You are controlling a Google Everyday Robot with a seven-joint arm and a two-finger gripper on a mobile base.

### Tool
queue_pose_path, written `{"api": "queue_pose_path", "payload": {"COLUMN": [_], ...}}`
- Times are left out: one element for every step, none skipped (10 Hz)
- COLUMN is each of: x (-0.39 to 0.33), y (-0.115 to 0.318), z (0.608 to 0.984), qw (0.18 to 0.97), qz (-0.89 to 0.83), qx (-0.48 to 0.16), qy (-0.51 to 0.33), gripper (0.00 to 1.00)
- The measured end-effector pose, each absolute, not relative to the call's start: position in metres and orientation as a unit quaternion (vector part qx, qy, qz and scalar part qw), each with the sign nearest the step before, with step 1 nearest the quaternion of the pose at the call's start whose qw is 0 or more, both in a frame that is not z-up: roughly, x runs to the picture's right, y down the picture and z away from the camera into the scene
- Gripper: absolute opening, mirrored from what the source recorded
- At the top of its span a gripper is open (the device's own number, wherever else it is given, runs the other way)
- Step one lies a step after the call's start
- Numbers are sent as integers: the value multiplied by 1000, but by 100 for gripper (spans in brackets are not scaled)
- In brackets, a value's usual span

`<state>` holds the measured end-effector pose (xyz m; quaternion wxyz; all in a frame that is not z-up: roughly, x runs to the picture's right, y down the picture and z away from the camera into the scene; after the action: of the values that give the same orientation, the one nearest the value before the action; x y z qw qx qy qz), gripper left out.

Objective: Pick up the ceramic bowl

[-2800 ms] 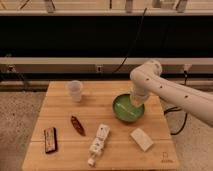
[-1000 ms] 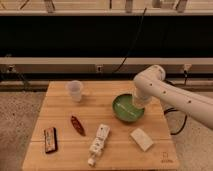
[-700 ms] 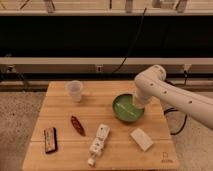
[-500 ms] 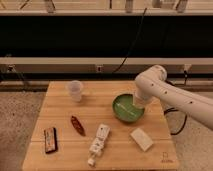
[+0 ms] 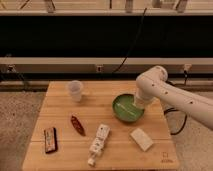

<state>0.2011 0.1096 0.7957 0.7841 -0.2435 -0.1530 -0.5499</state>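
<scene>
Right now the gripper (image 5: pixel 139 103) hangs at the ceramic bowl's (image 5: pixel 124 108) far-from-cup rim on the worktop (image 5: pixel 115 146), the bowl's middle just beside it toward the plastic cup (image 5: pixel 75 90); I cannot tell whether the gripper is apart or clamped.

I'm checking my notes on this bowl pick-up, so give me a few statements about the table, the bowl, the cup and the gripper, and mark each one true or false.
1. The ceramic bowl sits on the wooden table, to the right of the plastic cup. True.
2. The gripper is over the plastic cup. False: it is at the right side of the ceramic bowl, with the arm reaching in from the right.
3. The plastic cup stands inside the ceramic bowl. False: it stands apart from it, upright, towards the table's far left.
4. A pale block lies on the table in front of the ceramic bowl. True.
</scene>
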Motion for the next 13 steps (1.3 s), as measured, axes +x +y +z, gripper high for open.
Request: {"api": "queue_pose_path", "payload": {"x": [199, 202, 206, 207, 207, 210, 213, 216, 219, 222, 227, 228, 228], "y": [116, 124, 130, 135, 140, 143, 146, 149, 150, 150, 155, 155, 156], "z": [798, 800, 802, 804, 807, 810, 812, 815, 817, 820, 824, 826, 827], "qw": [779, 777, 778, 780, 783, 787, 791, 796, 799, 803, 806, 807, 807], "qz": [-549, -543, -536, -530, -521, -512, -504, -492, -486, -478, -471, -467, -466], "qx": [-264, -283, -291, -297, -301, -303, -304, -303, -303, -301, -302, -302, -303], "qy": [-152, -150, -149, -151, -157, -162, -167, -177, -182, -189, -195, -198, -200], "gripper": [36, 49, 59, 67, 77, 80, 80, 80, 80, 80, 80, 80, 80]}}
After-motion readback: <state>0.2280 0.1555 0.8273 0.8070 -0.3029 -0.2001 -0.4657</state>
